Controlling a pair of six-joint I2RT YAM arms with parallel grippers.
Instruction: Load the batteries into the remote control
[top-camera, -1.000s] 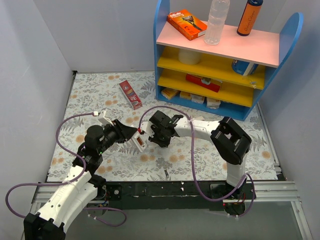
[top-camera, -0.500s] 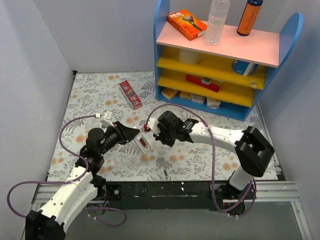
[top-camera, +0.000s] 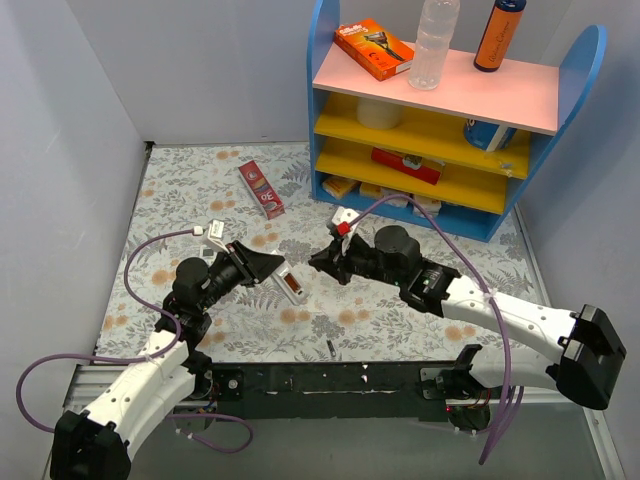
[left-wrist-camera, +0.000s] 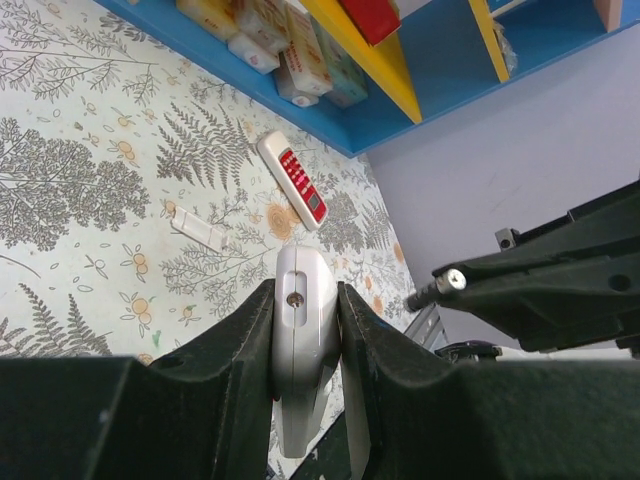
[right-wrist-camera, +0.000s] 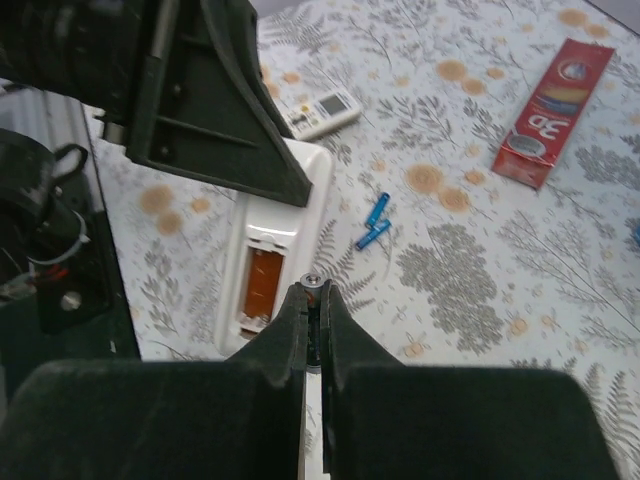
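**Desk:** Why is the remote up in the air and not on the bench?

**Photographer:** The left tool (left-wrist-camera: 305, 300) clamps the white remote (left-wrist-camera: 300, 350) by its broad front and back faces. It holds it clear of the flowered bench (top-camera: 200, 180), back panel bared. That turns the open battery bay (right-wrist-camera: 262, 280) toward the other arm. By the look of it, one arm serves as a vise while the other loads.

**Desk:** And the right tool?

**Photographer:** The right tool (right-wrist-camera: 312, 298) is pinched closed on a battery (right-wrist-camera: 312, 283); only its metal end peeps out between the tips. It hovers just short of the bay, which lies ahead of those tips and slightly to their left.

**Desk:** Which way does the remote point?

**Photographer:** Its long axis runs crosswise to the left tool's fingers. The bay end juts far out and the other end sticks out just past the fingers. The battery seems to lie along the right fingers, metal end foremost, roughly in line with the bay.

**Desk:** Anything beyond?

**Photographer:** A small white strip (left-wrist-camera: 200, 228), perhaps the cover, lies on the bench past the left tool's tips.
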